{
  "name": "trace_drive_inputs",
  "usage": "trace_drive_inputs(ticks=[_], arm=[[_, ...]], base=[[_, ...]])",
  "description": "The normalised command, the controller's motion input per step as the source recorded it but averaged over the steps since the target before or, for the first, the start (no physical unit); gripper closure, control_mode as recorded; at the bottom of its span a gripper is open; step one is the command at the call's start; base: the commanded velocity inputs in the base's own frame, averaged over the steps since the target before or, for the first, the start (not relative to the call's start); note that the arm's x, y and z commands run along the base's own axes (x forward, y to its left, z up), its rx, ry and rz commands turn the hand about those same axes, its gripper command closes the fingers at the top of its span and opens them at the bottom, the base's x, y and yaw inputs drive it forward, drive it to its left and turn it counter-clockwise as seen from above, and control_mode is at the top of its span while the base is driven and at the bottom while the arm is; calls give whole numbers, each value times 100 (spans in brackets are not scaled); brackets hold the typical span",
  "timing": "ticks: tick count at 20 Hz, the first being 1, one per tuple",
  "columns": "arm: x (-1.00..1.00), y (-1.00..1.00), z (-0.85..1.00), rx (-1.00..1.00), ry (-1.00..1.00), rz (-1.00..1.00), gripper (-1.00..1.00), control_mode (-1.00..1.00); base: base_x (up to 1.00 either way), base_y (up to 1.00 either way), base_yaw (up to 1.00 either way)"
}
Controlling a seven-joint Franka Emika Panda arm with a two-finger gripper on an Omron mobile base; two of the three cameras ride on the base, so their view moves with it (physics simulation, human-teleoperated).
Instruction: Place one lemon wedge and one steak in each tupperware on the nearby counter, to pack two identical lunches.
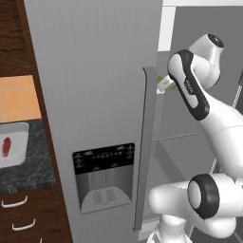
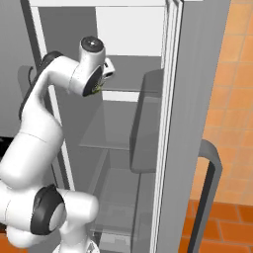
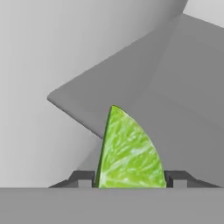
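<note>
Inside the open grey fridge (image 2: 123,123), the gripper (image 3: 130,179) grasps 1 lemon wedge (image 3: 127,153). Far left, 1 steak (image 1: 6,146) lies in a tupperware (image 1: 19,129) on the counter (image 1: 33,166).

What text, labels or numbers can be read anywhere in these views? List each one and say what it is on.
No text here can be read.
Dispenser panel on the closed fridge door: rows of small pale marks on black, too small and blurred to read.
Arm's dark forearm band: a faint pale mark, not legible.
Lemon wedge, steak, tupperware: no lettering.
</note>
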Motion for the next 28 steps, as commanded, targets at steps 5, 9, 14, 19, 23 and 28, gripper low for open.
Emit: trace_drive_inputs(ticks=[5,9,14,19,23,28], arm=[[-100,1,6,-1,6,-12,100,-100],[-100,10,-10,0,0,-12,100,-100],[-94,17,-17,0,6,-11,100,-100],[-82,22,-32,1,6,-9,100,-100],[-22,20,-13,0,0,-2,100,100],[0,0,0,0,0,0,100,100]], base=[[0,0,0],[0,0,0],[0,0,0],[0,0,0],[-51,75,-7],[-51,100,-11]])
